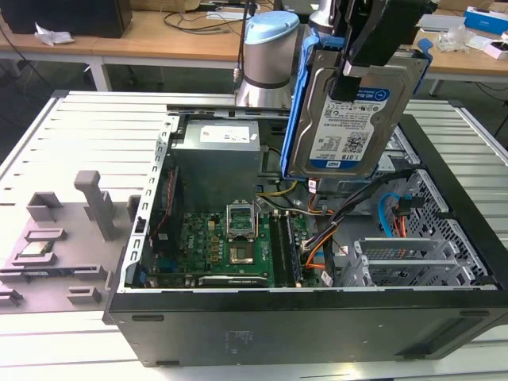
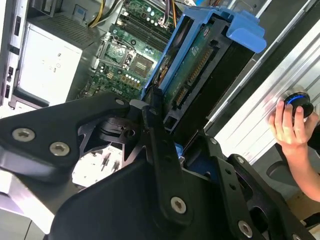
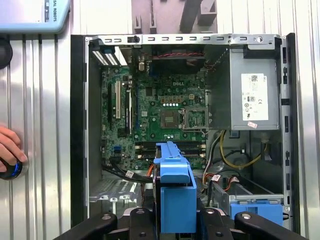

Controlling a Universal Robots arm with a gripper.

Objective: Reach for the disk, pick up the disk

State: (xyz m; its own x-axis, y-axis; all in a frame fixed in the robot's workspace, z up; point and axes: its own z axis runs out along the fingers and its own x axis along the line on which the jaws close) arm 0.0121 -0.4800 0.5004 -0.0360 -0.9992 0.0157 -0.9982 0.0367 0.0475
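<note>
Lifted clear above the open computer case [image 1: 444, 238] in its blue rails, the disk [image 1: 349, 119], clamped at its upper edge by the gripper [image 1: 355, 75], pickup apparently done, a hand [image 2: 290, 125] resting nearby.

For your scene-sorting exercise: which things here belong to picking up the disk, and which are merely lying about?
Job in hand:
- disk, lifted above the case
- gripper, shut on it

Lying about:
- computer case
- motherboard
- power supply
- grey fixtures
- a person's hand
</note>
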